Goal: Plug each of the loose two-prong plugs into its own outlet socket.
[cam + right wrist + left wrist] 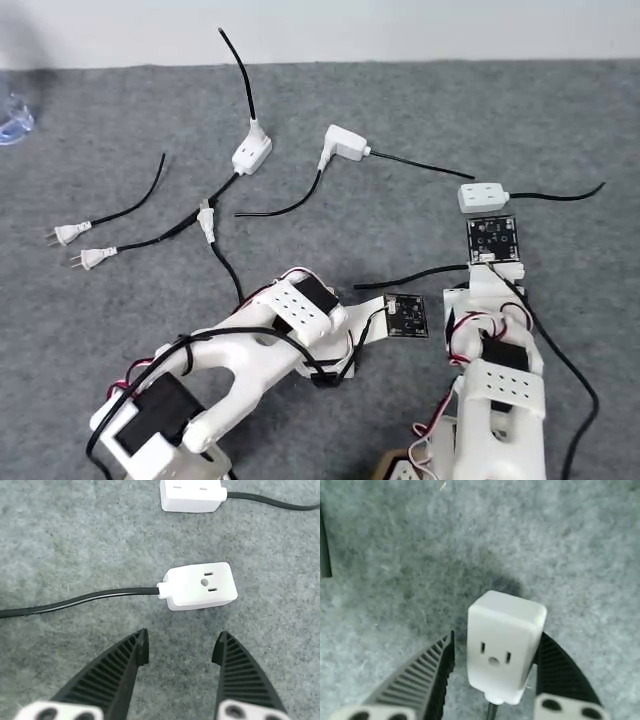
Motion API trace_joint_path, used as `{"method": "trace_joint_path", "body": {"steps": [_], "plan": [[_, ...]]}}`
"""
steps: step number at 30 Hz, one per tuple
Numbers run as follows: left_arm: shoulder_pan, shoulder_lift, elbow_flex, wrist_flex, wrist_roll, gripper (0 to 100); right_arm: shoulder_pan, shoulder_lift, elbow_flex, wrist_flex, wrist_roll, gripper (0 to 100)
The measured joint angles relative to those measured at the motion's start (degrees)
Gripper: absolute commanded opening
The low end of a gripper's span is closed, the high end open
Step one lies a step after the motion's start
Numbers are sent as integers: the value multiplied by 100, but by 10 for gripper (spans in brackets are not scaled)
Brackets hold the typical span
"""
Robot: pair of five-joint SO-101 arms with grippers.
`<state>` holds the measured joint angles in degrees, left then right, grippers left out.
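left gripper (pixel 496 636): black ribbed jaws partly apart around a white boxy plastic socket block (pixel 504 640); one finger (pixel 560 670) sits against the block's side, the other (pixel 427 675) leaves a sliver of the grey carpet-like table cover (pixel 395 555) visible between, so not clamped; block's slotted face points at the left wrist camera, black cord leaving its near end; can't tell if it lies flat or is tipped up; in the high view the left arm (pixel 250 350) covers that spot; right gripper (pixel 182 634): jaws partly apart, nothing in them, low over the cover; just beyond its fingertips lies a white flat plastic socket (pixel 200 586), face up, black cord running off sideways; in the high view the right arm (pixel 505 385) hides it; next out, a white oblong plastic socket (pixel 192 495), in the high view (pixel 483 196) just past the right arm's wrist, cord trailing right; high view adds the rest; three small white plastic two-prong plugs on black cords, all loose: upper plug (pixel 65 234) and lower plug (pixel 88 259) side by side far left, third plug (pixel 206 220) nearer centre, lying across another cord; farthest, a white wedge-shaped plastic socket (pixel 343 145) and a white tapered plastic socket (pixel 251 152), near each other, well apart from both grippers
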<state>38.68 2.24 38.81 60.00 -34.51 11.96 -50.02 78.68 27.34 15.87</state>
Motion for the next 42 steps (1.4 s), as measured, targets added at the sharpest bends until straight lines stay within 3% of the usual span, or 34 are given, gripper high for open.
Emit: {"method": "trace_joint_path", "body": {"steps": [6, 13, 24, 33, 38, 42], "plan": [[-26, 0, 0, 0, 0, 242, 0, 0, 0, 0, 0, 226], [-615, 9, -396, 229, -255, 242, 0, 0, 0, 0, 0, 226], [-695, 18, -818, 352, -387, 242, 0, 0, 0, 0, 0, 226], [-1319, -255, -1213, 404, -378, 242, 0, 0, 0, 0, 0, 226], [-1336, -765, -1354, 1354, -316, 242, 0, 0, 0, 0, 0, 226], [-1451, -1943, -1785, 2382, 211, 242, 0, 0, 0, 0, 0, 226]]}}
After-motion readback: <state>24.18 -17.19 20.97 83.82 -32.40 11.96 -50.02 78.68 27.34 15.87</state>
